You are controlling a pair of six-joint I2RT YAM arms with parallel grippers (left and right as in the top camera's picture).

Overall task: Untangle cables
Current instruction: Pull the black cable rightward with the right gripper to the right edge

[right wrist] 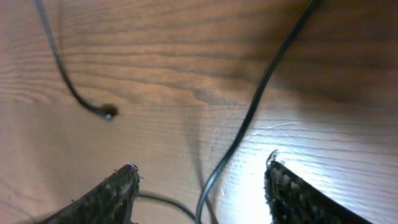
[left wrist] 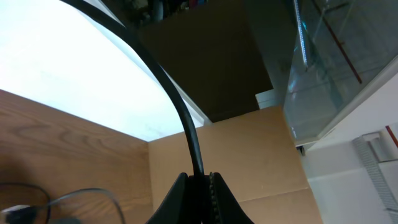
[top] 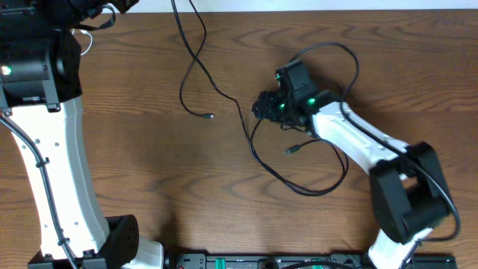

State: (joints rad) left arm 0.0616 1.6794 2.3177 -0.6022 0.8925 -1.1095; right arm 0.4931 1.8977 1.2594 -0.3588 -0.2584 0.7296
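on the brown wooden table [top: 134, 164] lie thin black cables [top: 196, 56]. one long black cable [top: 187, 82] comes down from the top edge, bends this way and that, and ends in a small plug [top: 209, 116] on the bare wood. a second black cable [top: 328, 187] makes a big loop at the middle right, and its own plug end [top: 291, 150] lies inside the loop.

the right gripper [right wrist: 202, 168] is low over the table at the left side of that loop. its two dark fingers [right wrist: 118, 190] are spread wide apart. a black cord [right wrist: 249, 118] runs through the gap between them on the wood, and they are not pinching it. another plug tip [right wrist: 109, 113] lies well apart from them.

up at the far left corner, the left gripper [left wrist: 199, 177] has its jaws pressed together — they pinch a black cable [left wrist: 180, 106] that curves up and away from the tips.
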